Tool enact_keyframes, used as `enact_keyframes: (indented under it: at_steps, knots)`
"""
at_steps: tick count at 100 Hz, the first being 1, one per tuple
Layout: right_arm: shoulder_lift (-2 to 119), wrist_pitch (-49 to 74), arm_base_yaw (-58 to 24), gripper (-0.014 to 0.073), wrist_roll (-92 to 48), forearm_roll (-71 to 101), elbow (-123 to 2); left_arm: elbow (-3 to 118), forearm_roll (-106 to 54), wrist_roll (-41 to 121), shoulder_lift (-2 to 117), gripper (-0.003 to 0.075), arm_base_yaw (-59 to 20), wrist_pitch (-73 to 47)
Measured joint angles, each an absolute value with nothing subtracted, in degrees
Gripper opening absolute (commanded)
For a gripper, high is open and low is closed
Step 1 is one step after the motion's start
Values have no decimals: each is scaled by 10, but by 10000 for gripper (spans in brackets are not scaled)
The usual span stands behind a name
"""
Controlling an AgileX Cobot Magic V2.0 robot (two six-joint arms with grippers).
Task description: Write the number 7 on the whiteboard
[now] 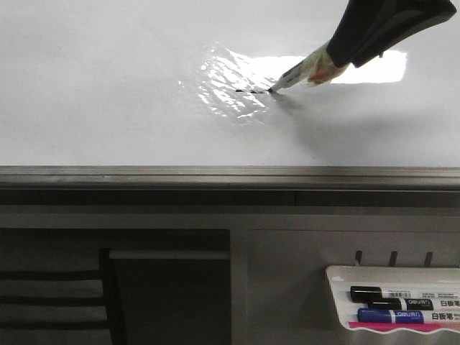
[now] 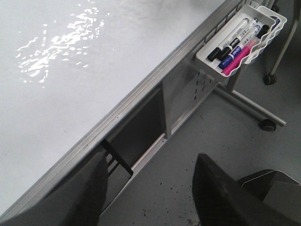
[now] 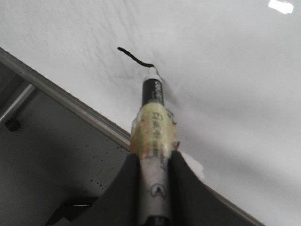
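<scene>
The whiteboard (image 1: 108,86) fills the upper front view, glossy white with a wrinkled shiny patch and a grey frame edge (image 1: 215,176). My right gripper (image 1: 345,54) is shut on a marker (image 1: 305,72) wrapped in yellowish tape, its tip touching the board. A short black stroke (image 1: 253,91) lies on the board, ending at the tip; it also shows in the right wrist view (image 3: 134,57), where the marker (image 3: 155,136) sits between my fingers (image 3: 122,188). No downstroke shows. My left gripper (image 2: 148,188) is open and empty, off the board's edge above the floor.
A small white tray (image 1: 338,277) with black and blue markers hangs below the board's frame at the lower right; it also shows in the left wrist view (image 2: 277,21). The stand's legs and castors (image 2: 268,125) rest on the grey floor.
</scene>
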State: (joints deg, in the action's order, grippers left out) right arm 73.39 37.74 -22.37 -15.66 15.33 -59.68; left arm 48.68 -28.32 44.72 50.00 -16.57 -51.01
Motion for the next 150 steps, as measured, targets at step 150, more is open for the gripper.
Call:
enact_keyframes:
  at_steps: [150]
  knots:
    - [659, 499, -363, -35, -543, 165, -619, 602, -434, 716, 772, 367, -389, -430]
